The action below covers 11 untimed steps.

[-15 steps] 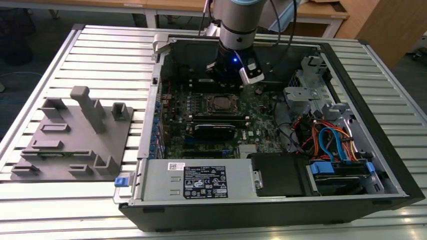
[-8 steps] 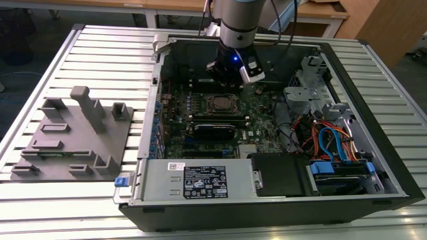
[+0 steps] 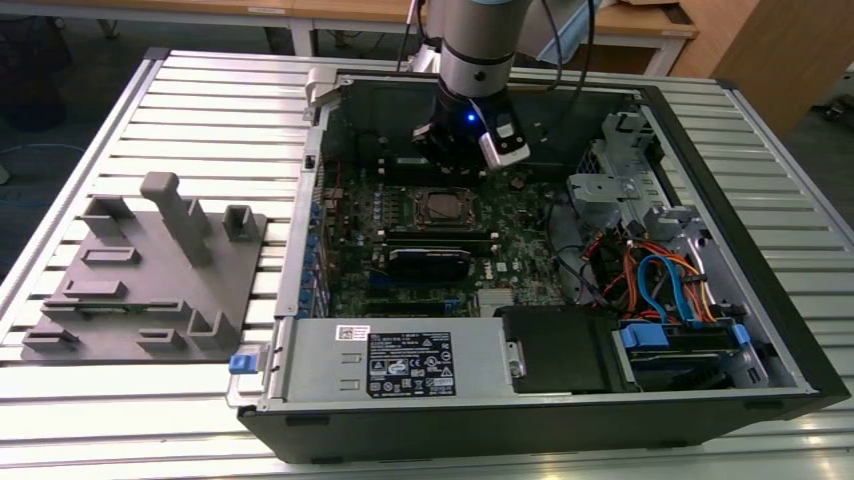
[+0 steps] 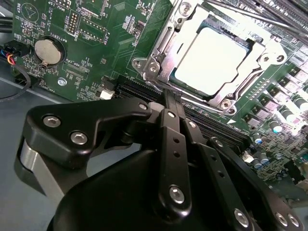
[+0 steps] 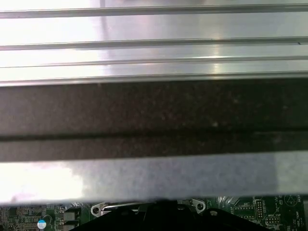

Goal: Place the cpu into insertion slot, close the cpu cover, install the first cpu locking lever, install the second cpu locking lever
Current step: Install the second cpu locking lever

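The cpu (image 4: 216,60) lies flat in the insertion slot (image 3: 418,207) on the green board, its pale metal top showing through the window of the cpu cover (image 4: 166,45). The silvery cover lies down over it. A thin metal lever rod (image 4: 250,12) runs along one side of the cover; I cannot tell whether it is latched. My gripper (image 4: 172,98) is shut with nothing between its black fingers. Its tips hover just off one edge of the cover, over the long black slots. In the exterior view the gripper (image 3: 451,160) hangs inside the case, just behind the socket.
The open computer case (image 3: 747,300) lies on a slatted metal table. A grey power-supply box (image 3: 387,360) fills its front. Blue and orange cables (image 3: 661,280) crowd the exterior view's right. A grey fixture plate (image 3: 147,280) sits at the exterior view's left. A coin battery (image 4: 47,52) is on the board.
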Each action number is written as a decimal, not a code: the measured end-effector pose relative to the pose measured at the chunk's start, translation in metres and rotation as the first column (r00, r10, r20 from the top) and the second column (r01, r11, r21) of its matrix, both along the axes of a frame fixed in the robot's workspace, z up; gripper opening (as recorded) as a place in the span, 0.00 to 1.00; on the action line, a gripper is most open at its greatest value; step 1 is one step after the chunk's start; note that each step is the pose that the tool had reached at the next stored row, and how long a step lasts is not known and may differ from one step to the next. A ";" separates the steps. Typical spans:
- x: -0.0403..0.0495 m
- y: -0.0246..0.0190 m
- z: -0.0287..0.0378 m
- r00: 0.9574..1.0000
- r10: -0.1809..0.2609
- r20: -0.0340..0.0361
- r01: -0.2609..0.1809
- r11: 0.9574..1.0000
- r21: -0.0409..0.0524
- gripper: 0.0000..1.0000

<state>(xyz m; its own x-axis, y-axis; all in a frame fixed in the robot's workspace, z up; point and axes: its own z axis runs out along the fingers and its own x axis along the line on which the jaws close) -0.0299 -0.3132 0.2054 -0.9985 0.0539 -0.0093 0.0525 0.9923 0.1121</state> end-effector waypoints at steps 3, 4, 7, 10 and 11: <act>0.0000 0.0000 0.0000 1.000 0.000 0.000 0.000 1.000 0.000 0.10; 0.0000 -0.0002 0.0000 1.000 0.000 0.000 0.000 1.000 0.000 0.10; 0.0000 -0.0021 0.0000 1.000 0.000 0.000 0.000 1.000 -0.001 0.10; 0.0000 -0.0049 0.0000 1.000 0.000 0.000 0.000 1.000 -0.002 0.10; 0.0000 -0.0059 0.0000 1.000 0.000 0.000 0.000 1.000 -0.002 0.10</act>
